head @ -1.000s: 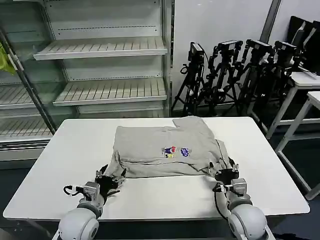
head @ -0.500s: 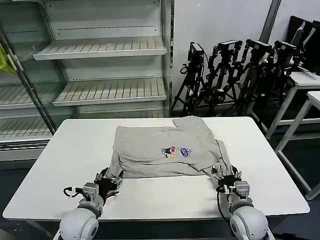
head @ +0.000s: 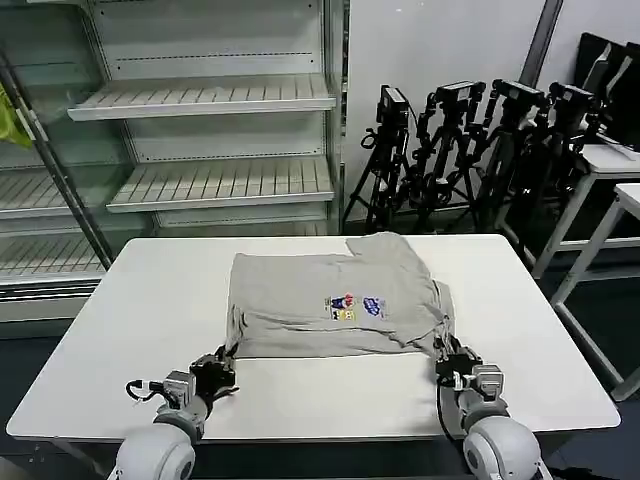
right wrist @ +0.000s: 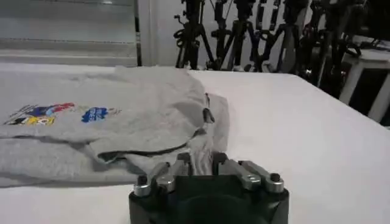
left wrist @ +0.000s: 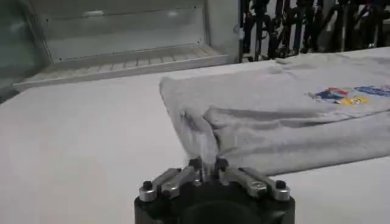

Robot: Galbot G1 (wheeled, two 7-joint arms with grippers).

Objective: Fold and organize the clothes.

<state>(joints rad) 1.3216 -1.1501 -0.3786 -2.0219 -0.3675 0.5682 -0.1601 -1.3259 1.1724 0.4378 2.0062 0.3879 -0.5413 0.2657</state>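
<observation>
The shirt's chest print is too small to read. My left gripper and right gripper, low at the surface's near edge, each clamp a near corner of the shirt.

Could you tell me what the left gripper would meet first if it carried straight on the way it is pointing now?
The left gripper would run into the T-shirt itself: its fingertips are already shut on the shirt's near corner, with the folded bulk directly ahead.

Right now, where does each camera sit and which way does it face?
Head: high, looking down at the T-shirt on the table; both arms show.
Left wrist: behind the left end effector, pinching the shirt's near corner.
Right wrist: behind the right end effector, likewise.
All three share the chest print.
</observation>
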